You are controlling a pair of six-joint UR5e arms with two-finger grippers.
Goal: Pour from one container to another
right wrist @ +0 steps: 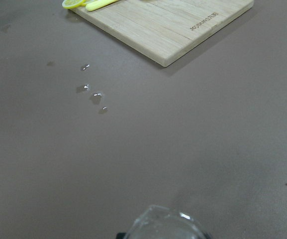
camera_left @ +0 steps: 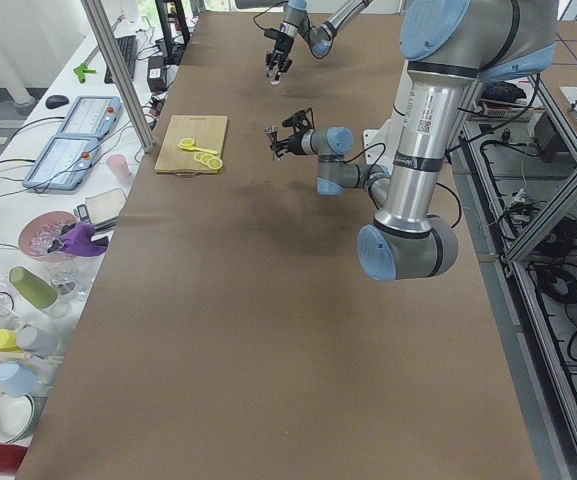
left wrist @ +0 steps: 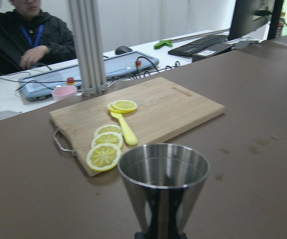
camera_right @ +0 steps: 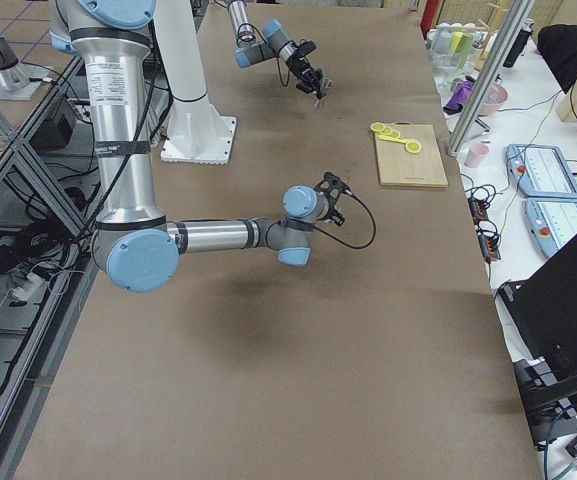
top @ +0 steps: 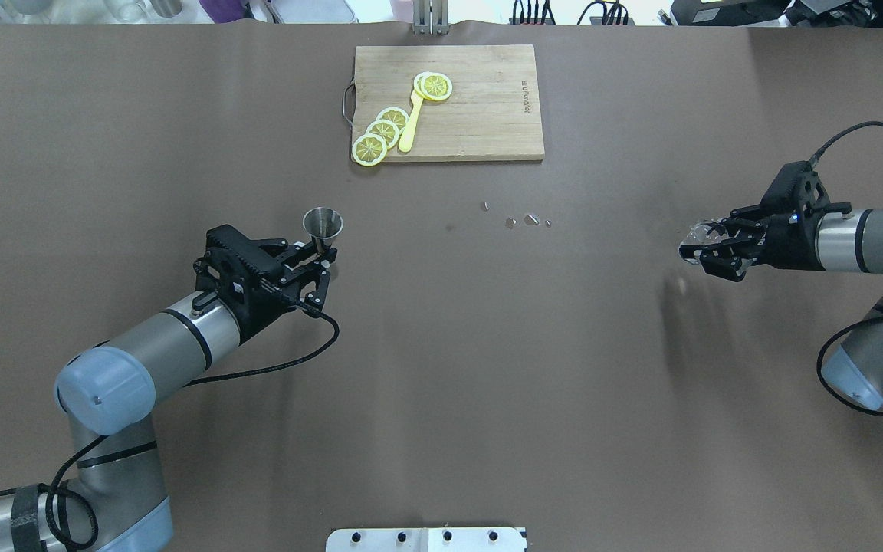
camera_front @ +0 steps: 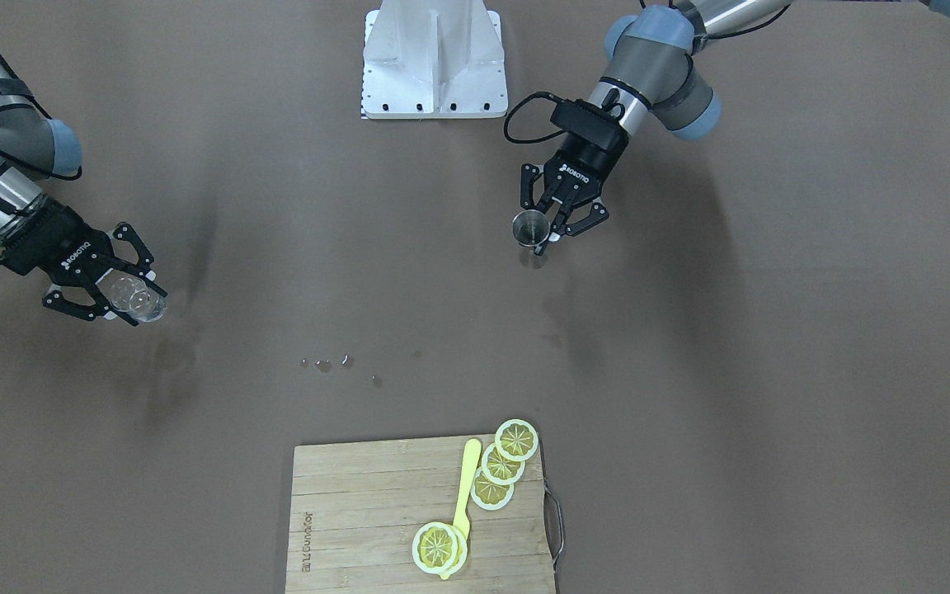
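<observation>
The left gripper (top: 322, 257) had its jaws pinched on the narrow lower part of a steel jigger (top: 323, 224). The jigger stood upright with its long axis vertical and its wide mouth open to the ceiling. It appeared to be held a little off the brown table (top: 441, 368), on the robot's left, well short of the wooden cutting board (top: 487, 115).

Far across the table, the right gripper (top: 706, 247) reached in angled downward, its jaws closed around a clear faceted glass (top: 696, 234). The right wrist view caught only the glass's rim at the bottom edge. In the front-facing view the glass seemed tipped off vertical, though the lean could not be read with certainty.

Between the two containers, a few small droplets (top: 522, 221) lay on the table, near the board. On the board sat lemon slices (top: 382, 132) in an overlapping row beside a yellow spoon (top: 411, 126), with another slice at the spoon's far end.
</observation>
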